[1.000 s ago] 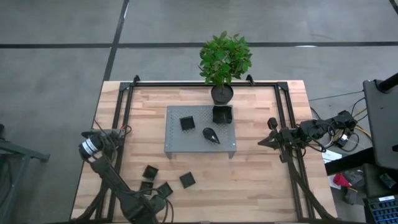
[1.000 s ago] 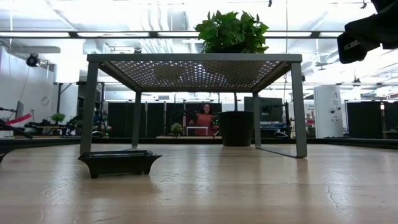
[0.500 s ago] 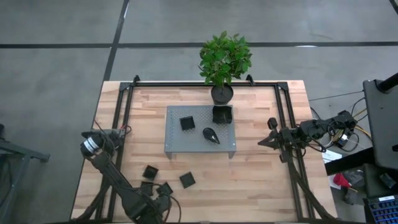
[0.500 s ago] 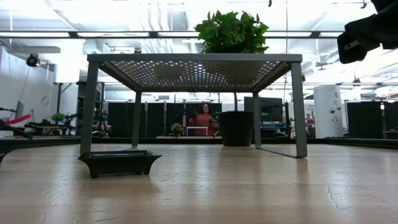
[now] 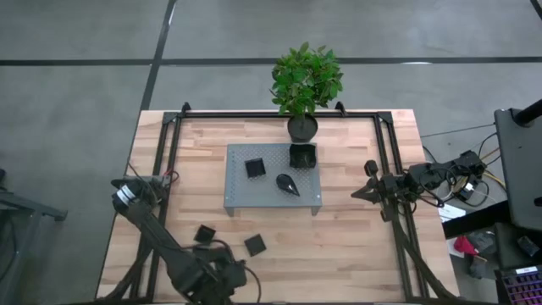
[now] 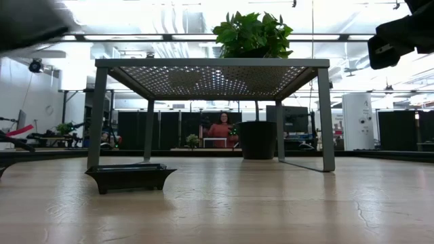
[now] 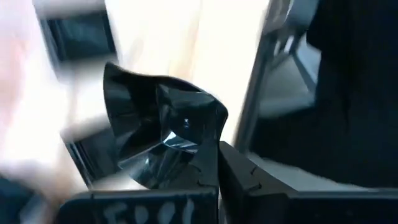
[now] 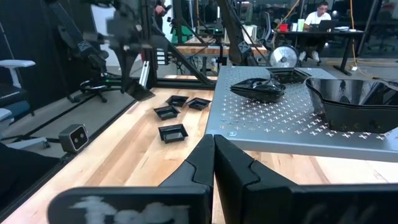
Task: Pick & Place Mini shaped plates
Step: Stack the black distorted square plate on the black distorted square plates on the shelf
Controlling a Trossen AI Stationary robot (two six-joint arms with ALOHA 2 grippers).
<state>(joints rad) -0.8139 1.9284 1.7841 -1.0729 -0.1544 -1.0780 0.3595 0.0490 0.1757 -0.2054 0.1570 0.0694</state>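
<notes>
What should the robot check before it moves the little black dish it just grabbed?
1. Left gripper shut on a small black dish: ok.
2. How firm the grip is: cannot tell, the wrist view is blurred.
3. Free space on the grey perforated platform, beside the square dish, teardrop dish and larger rounded-square dish: ok.
4. Loose dishes on the table lie apart from the platform: ok.
5. Right gripper waits at the table's right side, away from the platform: ok.

Three tiny black plates sit on the grey platform (image 5: 273,202): a square one (image 5: 254,168) at 9 o'clock, a rounded-square one (image 5: 302,156) at 1 o'clock, a teardrop (image 5: 287,184) centrally. Four squares (image 5: 204,234) (image 5: 255,246) lie on the tabletop (image 5: 339,246); another plate (image 7: 163,134) is pinched in the left hand (image 7: 217,163).
</notes>
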